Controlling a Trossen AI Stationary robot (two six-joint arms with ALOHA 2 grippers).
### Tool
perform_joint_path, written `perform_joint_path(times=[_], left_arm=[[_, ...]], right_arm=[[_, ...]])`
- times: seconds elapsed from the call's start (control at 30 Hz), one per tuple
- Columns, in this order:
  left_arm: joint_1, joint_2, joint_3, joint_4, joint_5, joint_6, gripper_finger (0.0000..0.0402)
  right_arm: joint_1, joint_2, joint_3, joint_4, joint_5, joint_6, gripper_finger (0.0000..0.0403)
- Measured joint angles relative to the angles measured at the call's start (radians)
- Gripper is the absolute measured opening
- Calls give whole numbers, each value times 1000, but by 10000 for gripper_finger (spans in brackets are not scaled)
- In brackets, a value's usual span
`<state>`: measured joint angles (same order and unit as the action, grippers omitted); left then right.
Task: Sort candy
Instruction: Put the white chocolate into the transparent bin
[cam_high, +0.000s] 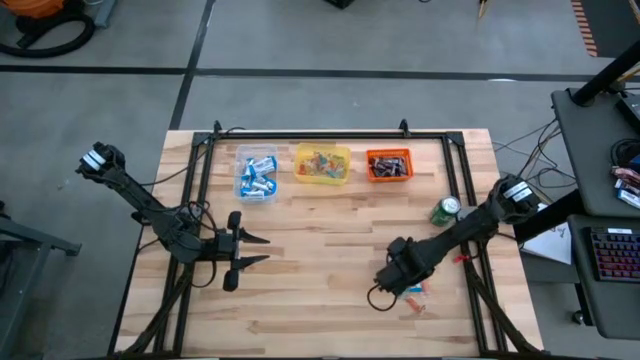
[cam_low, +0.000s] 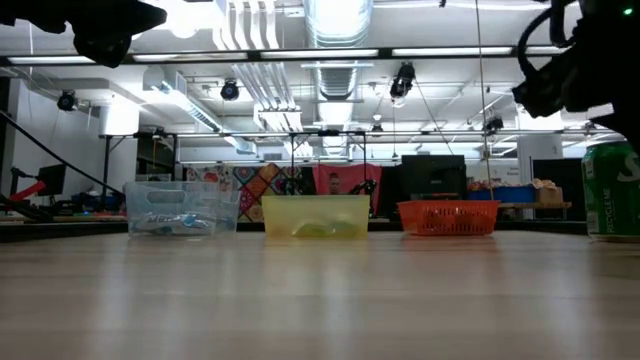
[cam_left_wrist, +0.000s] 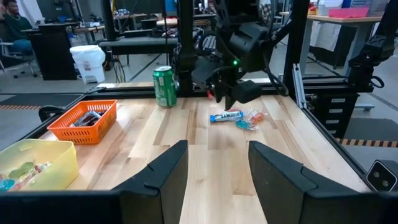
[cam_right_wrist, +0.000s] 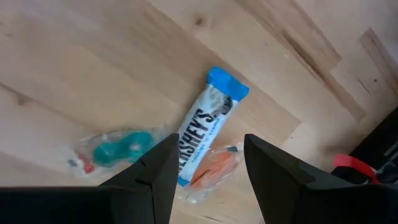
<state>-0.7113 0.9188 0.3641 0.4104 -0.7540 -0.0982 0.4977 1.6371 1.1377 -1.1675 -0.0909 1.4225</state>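
Observation:
Three candies lie together on the wood near the table's right front. One is a blue-and-white wrapped bar (cam_right_wrist: 202, 134), one a small green sweet (cam_right_wrist: 118, 149) and one an orange sweet (cam_right_wrist: 214, 169). In the left wrist view they show as a little cluster (cam_left_wrist: 236, 117). My right gripper (cam_right_wrist: 209, 142) points down above them, open, with its fingers on either side of the blue-and-white bar and clear of it. In the high view the right gripper (cam_high: 392, 283) is over the cluster (cam_high: 415, 294). My left gripper (cam_high: 256, 250) waits open and level at the table's left middle.
Along the far edge stand a clear tub (cam_high: 257, 172) with blue-and-white candy, a yellow tub (cam_high: 322, 164) with small coloured sweets and an orange tub (cam_high: 388, 165) with dark ones. A green can (cam_high: 445, 209) stands upright at the right, beside the right arm. A black frame rail borders the table.

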Motion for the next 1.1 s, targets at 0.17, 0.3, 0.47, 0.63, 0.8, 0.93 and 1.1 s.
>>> perform_joint_path(times=[0.17, 0.3, 0.47, 0.63, 0.8, 0.93, 1.1], left_arm=[[0, 0, 0, 0, 0, 0, 153], [0, 0, 0, 0, 0, 0, 153], [0, 0, 0, 0, 0, 0, 153], [0, 0, 0, 1, -16, 0, 153], [0, 0, 0, 1, -23, 0, 153], [0, 0, 0, 1, -24, 0, 153], [0, 0, 0, 1, -24, 0, 153]], right_arm=[[3, 0, -43, 24, 13, 27, 171], [1, 0, -93, 101, 16, 39, 171], [0, 0, -167, 175, 35, 73, 171], [0, -3, -210, 256, 84, 74, 151], [-1, -3, -209, 273, 131, 68, 86], [-4, -2, -201, 289, 202, 48, 33], [-3, -6, -163, 314, 265, 22, 15]])
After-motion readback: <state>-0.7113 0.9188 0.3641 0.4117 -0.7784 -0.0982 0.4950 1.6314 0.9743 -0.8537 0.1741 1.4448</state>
